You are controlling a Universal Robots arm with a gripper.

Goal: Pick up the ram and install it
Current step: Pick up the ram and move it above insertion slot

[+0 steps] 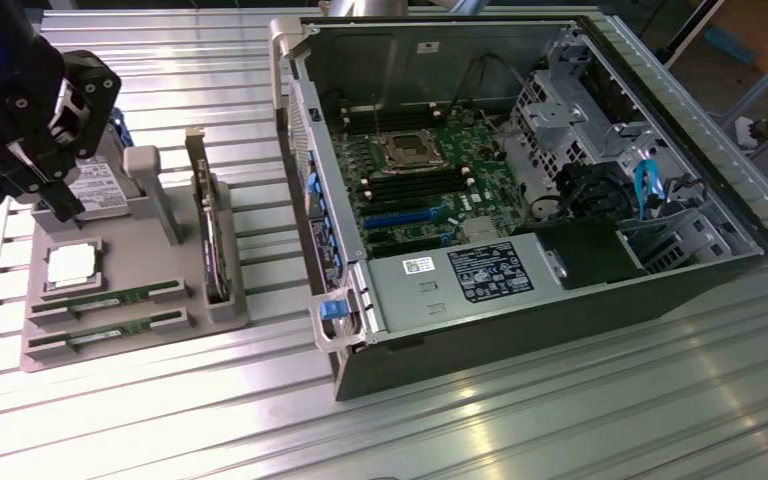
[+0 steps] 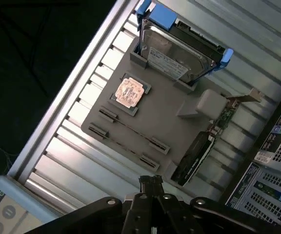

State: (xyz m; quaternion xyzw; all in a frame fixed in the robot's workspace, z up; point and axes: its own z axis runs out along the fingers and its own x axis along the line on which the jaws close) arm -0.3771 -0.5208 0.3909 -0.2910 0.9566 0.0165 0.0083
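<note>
Green ram sticks sit in a grey tray [image 1: 144, 262] on the ribbed aluminium tabletop [image 1: 491, 430], each held standing on its long edge between a pair of small end holders. The first ram stick [image 1: 107, 300] lies just beside the square silver processor [image 1: 75, 265], on the side toward the fingers. The second ram stick [image 1: 104, 332] lies parallel to it, one row nearer the fingers, at the tray's outer end. Neither stick is touched.

The black gripper [image 1: 64, 210] hangs high by the tray's ram end, away from the silver hard drive [image 1: 97, 187] with its white label. In the wrist view the fingers [image 2: 146, 186] are pressed together with nothing between them, and the tray lies well below their tips. The two sticks are between the fingers and the processor.

Off to the side of the fingers, along the tray's long edge, a dark expansion card [image 1: 209, 235] stands upright on its edge in a slot. Past that card, well apart from the fingers, an open computer case [image 1: 491, 345] lies on its side on the tabletop. Its green motherboard [image 1: 424, 185] faces up and a grey power supply [image 1: 454, 280] with a dark label sits at one end.
</note>
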